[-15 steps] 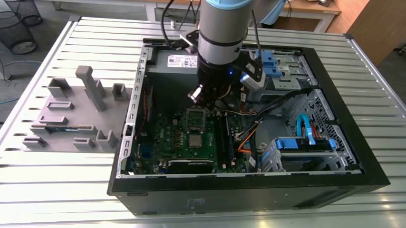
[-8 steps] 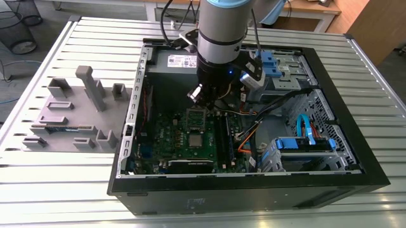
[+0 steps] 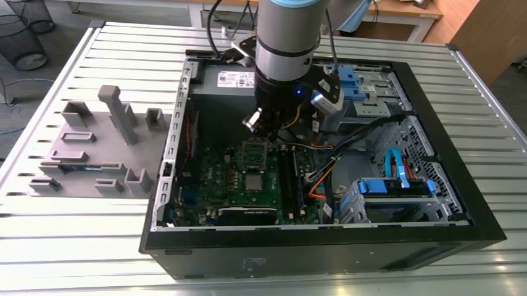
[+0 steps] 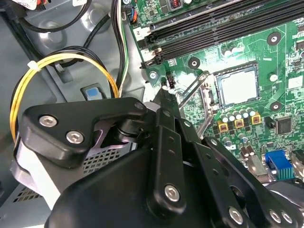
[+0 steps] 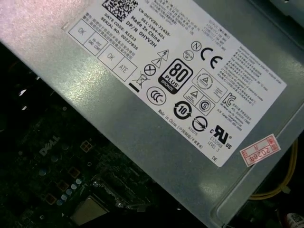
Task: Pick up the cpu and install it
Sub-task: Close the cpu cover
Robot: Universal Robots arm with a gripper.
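The cpu (image 3: 253,182) lies flat, silver top up, in the dark metal-framed socket (image 4: 213,102) at the middle of the green motherboard (image 3: 222,179), itself inside the open black computer case (image 3: 329,246). In the second wrist view the chip (image 4: 239,88) sits bare, one thin socket lever (image 4: 190,91) slanting up beside it. Three yellow square components (image 4: 239,123) line up just by the socket, with one blue connector (image 4: 278,164) farther off. The gripper (image 3: 263,126) hangs over the board between socket and power supply (image 3: 234,80), clear of the chip; it is shut on nothing. The supply's grey lid carries one white label (image 5: 190,80) dense with print and certification marks, and one red-bordered sticker (image 5: 260,150). On the exterior view's left, one grey parts fixture (image 3: 91,148) rests on the slatted metal table (image 3: 82,259)
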